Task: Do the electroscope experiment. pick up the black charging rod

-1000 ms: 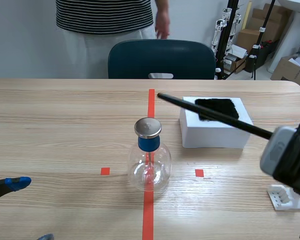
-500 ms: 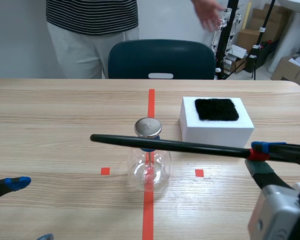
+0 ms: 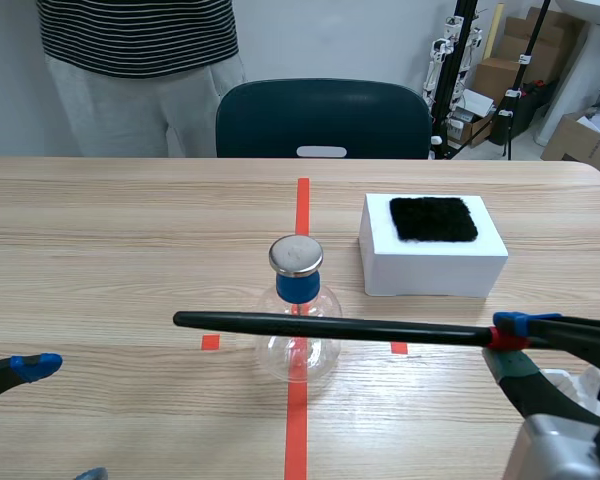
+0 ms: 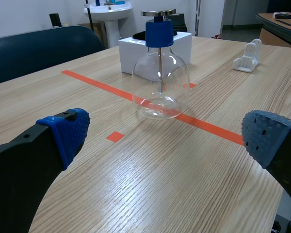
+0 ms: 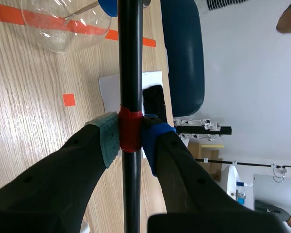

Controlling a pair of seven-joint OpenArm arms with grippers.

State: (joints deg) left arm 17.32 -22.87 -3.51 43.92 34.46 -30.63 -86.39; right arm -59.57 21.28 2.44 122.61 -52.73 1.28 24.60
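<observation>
My right gripper (image 3: 508,340) is shut on the black charging rod (image 3: 330,327) at its red band (image 5: 130,130), holding it level above the table. The rod runs leftward, crossing in front of the glass flask electroscope (image 3: 298,330) with its blue stopper and metal disc (image 3: 296,255). In the right wrist view the rod (image 5: 131,58) stretches ahead between my pads, past the flask (image 5: 63,24). My left gripper (image 4: 165,136) stands open low at the table's near left, with the flask (image 4: 160,80) ahead of it.
A white block (image 3: 433,262) topped with a black fur patch (image 3: 433,218) lies right of the flask. A small white stand (image 4: 249,57) sits at the near right. A dark chair (image 3: 322,118) and a person in a striped shirt (image 3: 135,40) are beyond the far edge.
My right arm swung the rod from pointing over the white block down to level in front of the flask, then drew it nearer to me. The person walked left.
</observation>
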